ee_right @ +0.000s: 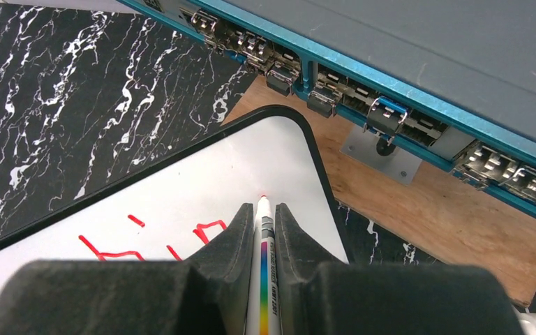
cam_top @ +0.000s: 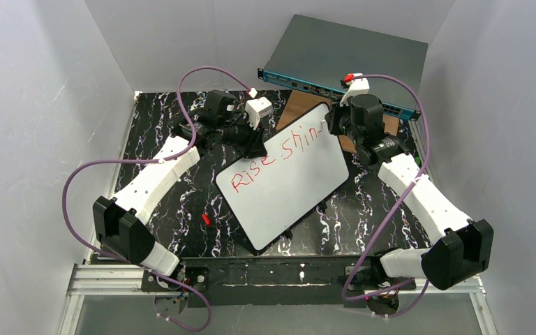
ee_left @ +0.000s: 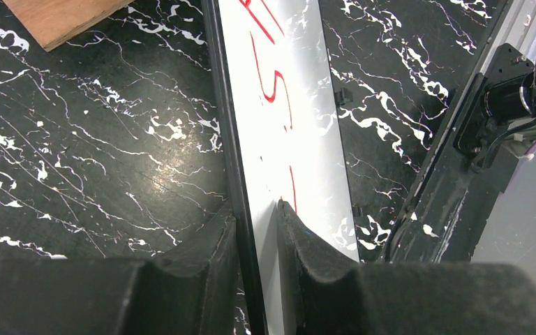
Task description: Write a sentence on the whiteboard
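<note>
The whiteboard (cam_top: 287, 187) lies tilted on the black marbled table, its far right corner over a wooden board. Red letters reading "Rise shin" (cam_top: 273, 158) run along its far edge. My left gripper (cam_top: 250, 142) is shut on the whiteboard's far left edge (ee_left: 241, 174), one finger on each face. My right gripper (cam_top: 335, 125) is shut on a white marker (ee_right: 263, 279) with a rainbow stripe. Its red tip (ee_right: 262, 199) touches the whiteboard (ee_right: 181, 202) near the far right corner, just right of the last red strokes (ee_right: 209, 229).
A grey metal box with a teal front (cam_top: 349, 63) stands at the back, its ports close behind the marker (ee_right: 391, 112). A wooden board (ee_right: 447, 209) lies under it. A small red cap (cam_top: 206, 219) lies on the table (cam_top: 160, 125) left of the whiteboard.
</note>
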